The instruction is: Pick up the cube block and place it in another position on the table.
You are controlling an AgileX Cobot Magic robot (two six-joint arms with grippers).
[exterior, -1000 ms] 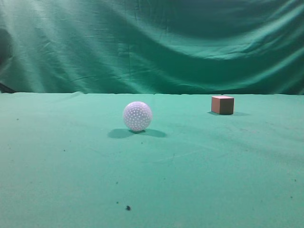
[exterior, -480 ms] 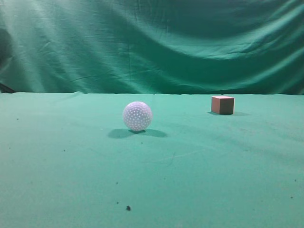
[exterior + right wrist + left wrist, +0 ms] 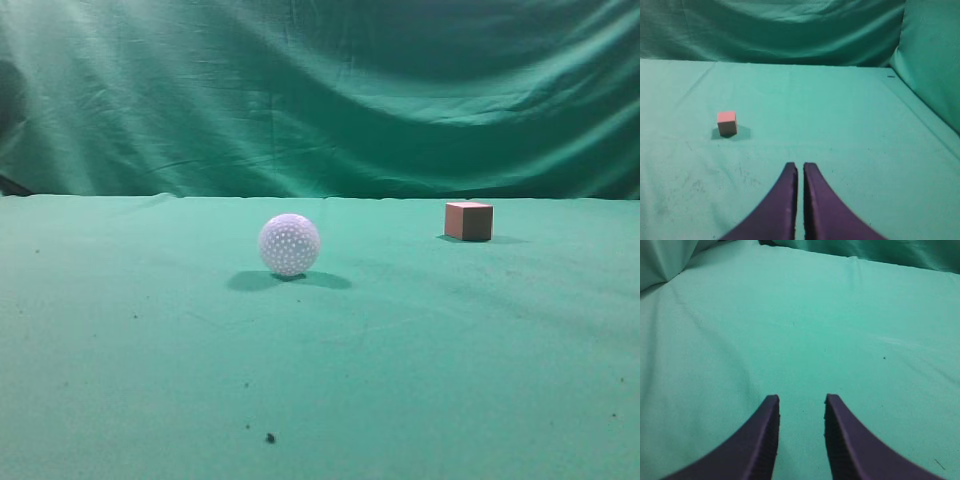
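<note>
cube block point(image 3: 468, 221) sits flat, pinkish face up, with no long axis, near the table's point(image 3: 420, 380) far edge toward its right side, right of the white ball point(image 3: 289, 244), untouched; right gripper point(image 3: 799, 170) nearly together, left gripper point(image 3: 801, 405) apart.

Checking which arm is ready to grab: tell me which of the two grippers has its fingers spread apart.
The left gripper: a clear gap of green table shows between its fingertips. The right gripper has its fingers nearly touching.
</note>
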